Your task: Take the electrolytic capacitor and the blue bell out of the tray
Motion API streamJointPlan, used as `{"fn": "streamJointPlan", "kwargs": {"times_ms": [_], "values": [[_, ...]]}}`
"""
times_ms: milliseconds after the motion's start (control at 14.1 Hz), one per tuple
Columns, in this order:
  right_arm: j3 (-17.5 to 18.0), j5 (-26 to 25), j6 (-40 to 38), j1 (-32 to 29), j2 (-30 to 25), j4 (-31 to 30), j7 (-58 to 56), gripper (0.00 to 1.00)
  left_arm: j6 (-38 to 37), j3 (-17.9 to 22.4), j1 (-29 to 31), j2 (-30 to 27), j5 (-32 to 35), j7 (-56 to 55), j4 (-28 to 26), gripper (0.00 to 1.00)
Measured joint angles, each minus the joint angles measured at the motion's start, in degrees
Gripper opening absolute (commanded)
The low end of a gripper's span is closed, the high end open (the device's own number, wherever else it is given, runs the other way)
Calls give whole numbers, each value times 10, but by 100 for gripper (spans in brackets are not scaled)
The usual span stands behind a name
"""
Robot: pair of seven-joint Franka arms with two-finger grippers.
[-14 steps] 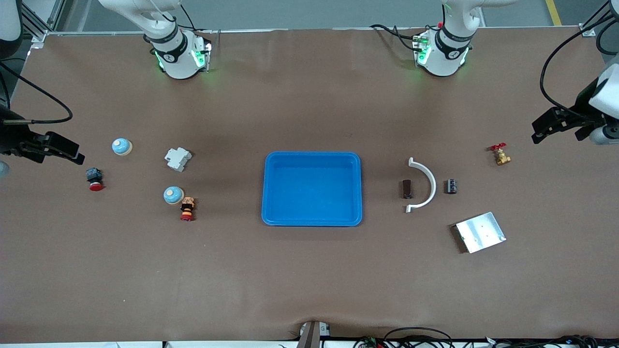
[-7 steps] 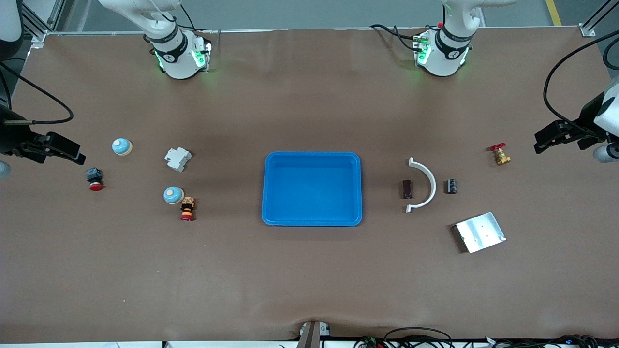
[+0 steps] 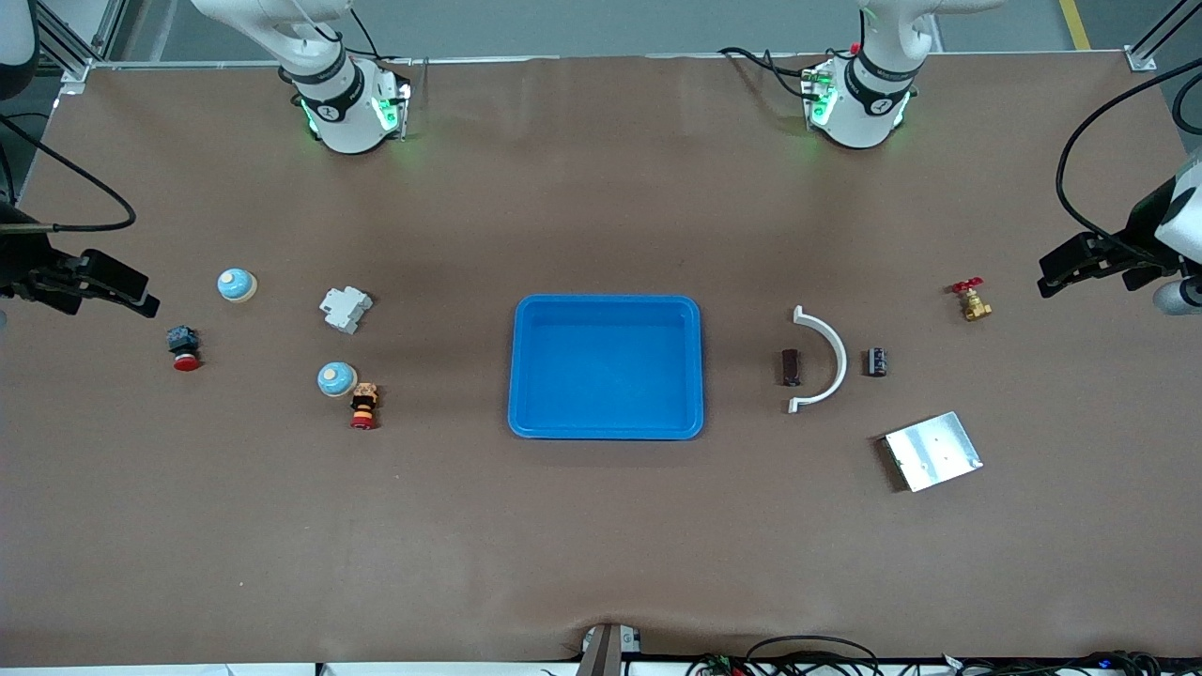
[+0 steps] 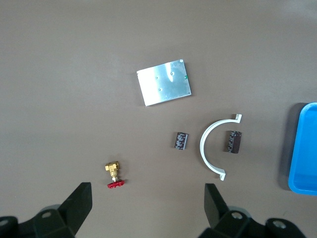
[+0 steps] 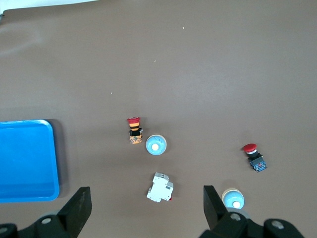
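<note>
Sitting at frame centre, the tray (image 3: 606,366) holds nothing; both capacitors (image 3: 876,361) and both blue bells (image 3: 336,379) rest on the tabletop (image 3: 601,545). Left pincer (image 3: 1066,263) at the right edge and right pincer (image 3: 117,286) at the left edge hang wide, empty, apparently done.

High front view; wrist views share tray (image 3: 606,366).

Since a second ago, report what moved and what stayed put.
The left gripper, open and empty, shifted only slightly, still past the brass valve. The right gripper, also open and empty, hardly moved. Nothing was grasped or released. The tray, empty, and every part on the table kept their places.
</note>
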Motion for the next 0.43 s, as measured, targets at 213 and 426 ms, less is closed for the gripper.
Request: {"fn": "streamJointPlan", "kwargs": {"times_ms": [213, 426], "values": [[2, -10, 1, 2, -2, 0, 0, 100, 0, 0, 0, 0, 0, 0, 0, 100], [4, -13, 2, 3, -3, 0, 0, 100, 0, 0, 1, 0, 0, 0, 0, 100]]}}
